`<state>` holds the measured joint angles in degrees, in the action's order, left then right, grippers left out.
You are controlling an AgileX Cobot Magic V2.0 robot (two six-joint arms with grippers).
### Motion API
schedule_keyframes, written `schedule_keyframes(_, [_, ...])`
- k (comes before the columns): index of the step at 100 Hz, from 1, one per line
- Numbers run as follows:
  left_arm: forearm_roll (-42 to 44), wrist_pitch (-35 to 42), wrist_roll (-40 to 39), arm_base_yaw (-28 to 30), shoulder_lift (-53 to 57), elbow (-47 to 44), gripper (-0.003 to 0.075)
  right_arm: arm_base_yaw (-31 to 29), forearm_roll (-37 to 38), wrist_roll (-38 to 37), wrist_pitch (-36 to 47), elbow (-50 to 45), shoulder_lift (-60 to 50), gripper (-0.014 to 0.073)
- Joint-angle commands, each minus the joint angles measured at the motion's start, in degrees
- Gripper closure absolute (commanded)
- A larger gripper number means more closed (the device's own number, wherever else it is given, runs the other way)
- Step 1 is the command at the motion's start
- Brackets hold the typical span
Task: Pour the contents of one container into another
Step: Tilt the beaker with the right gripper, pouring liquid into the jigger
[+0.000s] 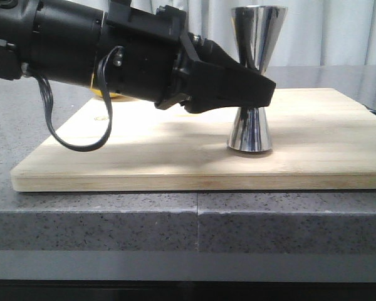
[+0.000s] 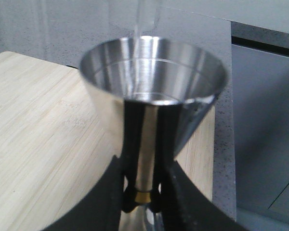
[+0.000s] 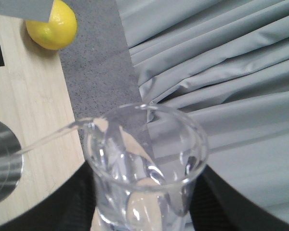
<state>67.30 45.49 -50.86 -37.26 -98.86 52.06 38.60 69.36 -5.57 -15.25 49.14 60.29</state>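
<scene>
The shiny steel jigger [image 1: 258, 36] stands upright on the wooden board [image 1: 144, 157]. My left gripper [image 1: 262, 94] is shut on its narrow waist, with black fingers on both sides of the gold band [image 2: 143, 196]. Its open top cup [image 2: 154, 72] holds a little clear liquid at the bottom. My right gripper [image 3: 147, 208] is shut on the clear glass beaker [image 3: 144, 163], which is tilted. A thin clear stream [image 3: 48, 137] runs from its lip toward the jigger [image 3: 1, 168]. The beaker's edge [image 2: 145, 17] shows faintly above the cup. Right gripper and beaker are outside the front view.
A yellow lemon [image 3: 52, 24] lies at the board's far side, mostly hidden behind my left arm [image 1: 106, 95] in the front view. The board rests on a grey speckled counter [image 1: 113, 219]. A grey curtain [image 3: 221, 72] hangs behind.
</scene>
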Motion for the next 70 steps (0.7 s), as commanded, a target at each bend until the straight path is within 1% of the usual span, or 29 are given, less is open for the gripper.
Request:
schedule_keyframes(1, [-2.55, 3.76, -0.36, 0.01, 3.07, 1.51, 0.0741, -0.11, 2.24, 0.34, 1.54, 2.15, -1.48, 0.0354])
schedule_keyframes(70, [-2.45, 3.76, -0.36, 0.01, 3.07, 1.51, 0.0741, -0.11, 4.82, 0.34, 1.54, 2.15, -1.48, 0.0354])
